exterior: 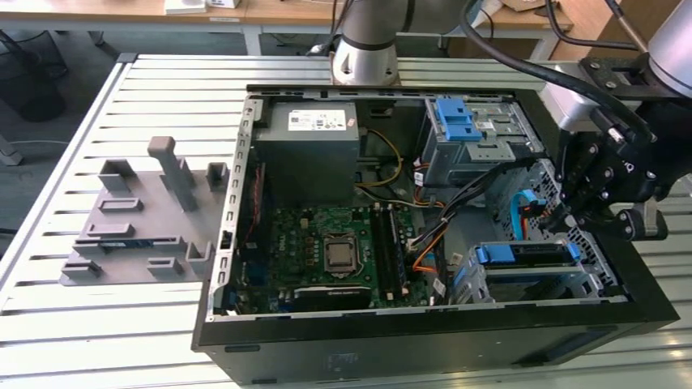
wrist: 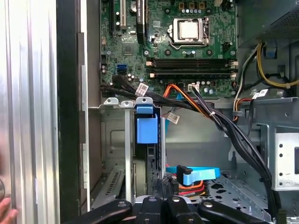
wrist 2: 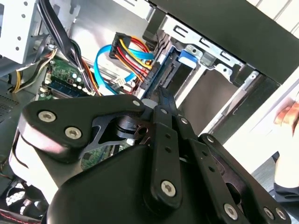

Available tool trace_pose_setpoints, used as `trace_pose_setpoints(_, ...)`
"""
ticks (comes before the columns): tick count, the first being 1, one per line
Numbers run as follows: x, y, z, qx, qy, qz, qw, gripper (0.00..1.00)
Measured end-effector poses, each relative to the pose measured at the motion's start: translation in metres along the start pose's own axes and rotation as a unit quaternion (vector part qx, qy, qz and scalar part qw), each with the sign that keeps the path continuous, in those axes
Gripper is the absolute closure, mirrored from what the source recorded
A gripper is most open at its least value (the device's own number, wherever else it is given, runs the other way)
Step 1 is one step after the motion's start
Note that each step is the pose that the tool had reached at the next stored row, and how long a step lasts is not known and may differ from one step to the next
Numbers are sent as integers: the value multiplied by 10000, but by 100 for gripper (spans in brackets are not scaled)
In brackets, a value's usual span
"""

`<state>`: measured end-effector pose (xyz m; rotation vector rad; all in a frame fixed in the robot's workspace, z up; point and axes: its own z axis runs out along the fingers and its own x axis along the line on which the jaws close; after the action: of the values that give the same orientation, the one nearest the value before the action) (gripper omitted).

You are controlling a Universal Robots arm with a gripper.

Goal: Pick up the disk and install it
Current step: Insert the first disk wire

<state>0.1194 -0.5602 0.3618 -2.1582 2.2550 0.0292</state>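
The disk (exterior: 527, 256) sits in the lower drive bay at the front corner of the open computer case (exterior: 433, 340), and its blue bracket rail shows on top. In the first wrist view the disk (wrist: 146, 128) stands on edge between the bay's metal walls. My black gripper (exterior: 570, 220) hangs over the case on the exterior view's right, just beside that bay. In both wrist views the gripper (wrist: 162, 186) (wrist 2: 164, 100) looks shut, with its tips right at the disk's (wrist 2: 187, 58) near end. I cannot tell whether they touch it.
Blue, orange and black cables (wrist: 196, 175) run beside the bay. An upper drive cage with a blue latch (exterior: 454, 121), a grey power-supply box (exterior: 308, 142) and the motherboard (exterior: 324, 243) fill the case. A grey fixture (exterior: 146, 219) lies on the slatted table. A person's hand (wrist 2: 287, 114) is outside the case.
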Motion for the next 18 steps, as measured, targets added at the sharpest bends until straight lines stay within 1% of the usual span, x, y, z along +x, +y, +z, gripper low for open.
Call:
trace_pose_setpoints(8, -67, -3, 21, 1, 0, 8, 10000, 89)
trace_pose_setpoints(10, -87, -6, 26, 1, 0, 7, 10000, 76)
trace_pose_setpoints(14, -114, -16, 36, 1, 0, 7, 10000, 76)
trace_pose_setpoints(18, -116, -36, 42, 1, 1, 9, 10000, 76)
